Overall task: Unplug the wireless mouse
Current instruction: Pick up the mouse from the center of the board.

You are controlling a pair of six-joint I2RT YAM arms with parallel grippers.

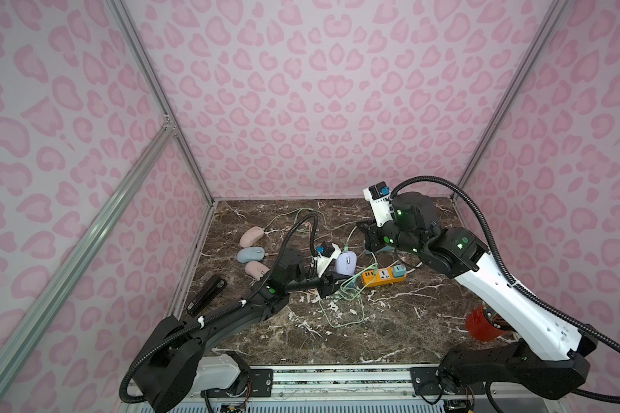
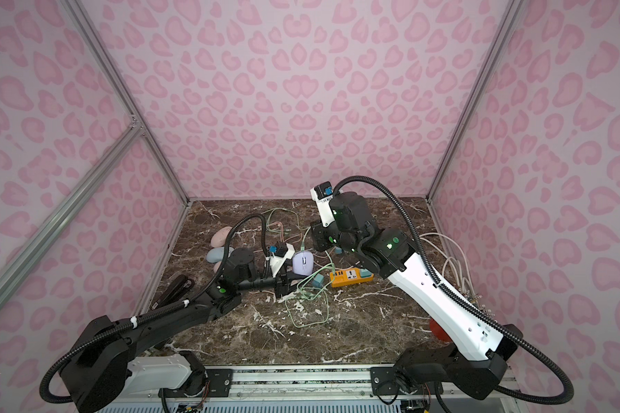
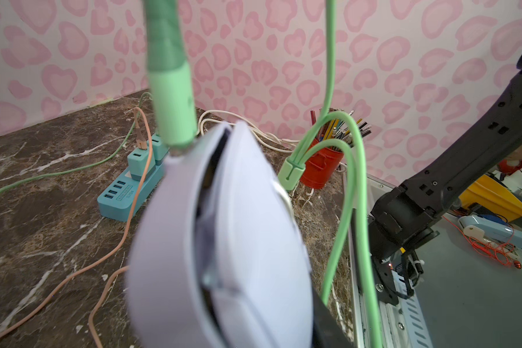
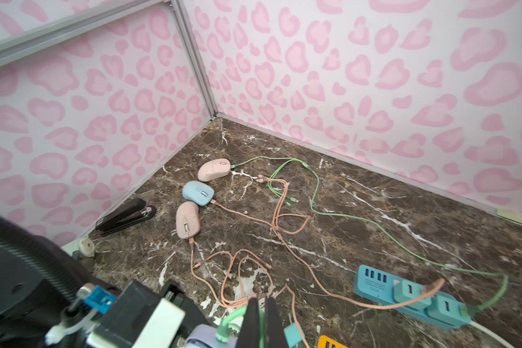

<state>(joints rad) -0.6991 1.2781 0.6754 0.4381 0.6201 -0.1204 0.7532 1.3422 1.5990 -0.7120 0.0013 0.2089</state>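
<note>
Pulling straight along the plug's axis, with the body held firm, should free it cleanly. In both top views the mouse (image 1: 346, 264) stands tipped up at mid-frame, gripped by the left gripper (image 1: 333, 282) just below it. Left wrist: the mouse fills the centre, with the plug (image 3: 175, 105) seated in its upper end. Right wrist: the right gripper (image 4: 262, 304), at bottom centre, is pinched on the cable (image 4: 228, 325) just beside the mouse.

Robot lab cell: aluminium frame (image 1: 147, 71), patterned walls (image 1: 319, 89).
</note>
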